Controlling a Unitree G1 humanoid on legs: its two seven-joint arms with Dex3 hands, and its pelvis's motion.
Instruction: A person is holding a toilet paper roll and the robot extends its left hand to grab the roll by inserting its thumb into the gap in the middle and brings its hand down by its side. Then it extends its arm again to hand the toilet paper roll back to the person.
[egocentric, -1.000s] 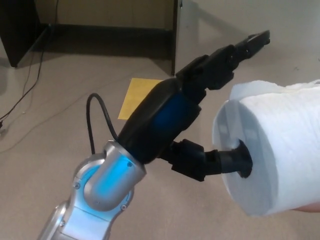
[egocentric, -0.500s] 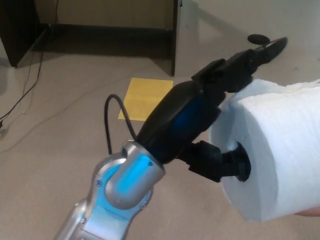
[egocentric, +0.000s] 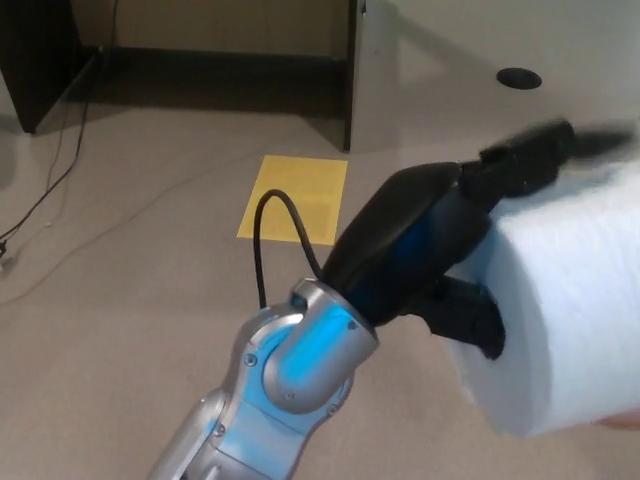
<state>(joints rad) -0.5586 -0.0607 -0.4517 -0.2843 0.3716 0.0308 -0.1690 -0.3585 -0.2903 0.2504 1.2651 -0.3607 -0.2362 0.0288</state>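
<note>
Lying on its side at picture right, the toilet paper roll (egocentric: 565, 300) points its long axis roughly along the reach of the left hand (egocentric: 440, 250), its open core facing that hand. Thumb (egocentric: 468, 318) sits inside the core while the blurred fingers (egocentric: 530, 155) lie over the roll's top, so the hand is grasping the roll; the right hand is out of view.

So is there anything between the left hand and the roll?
Nothing visible. The left hand is already at the roll: its thumb reaches into the centre hole, and its fingers lie over the top.
</note>
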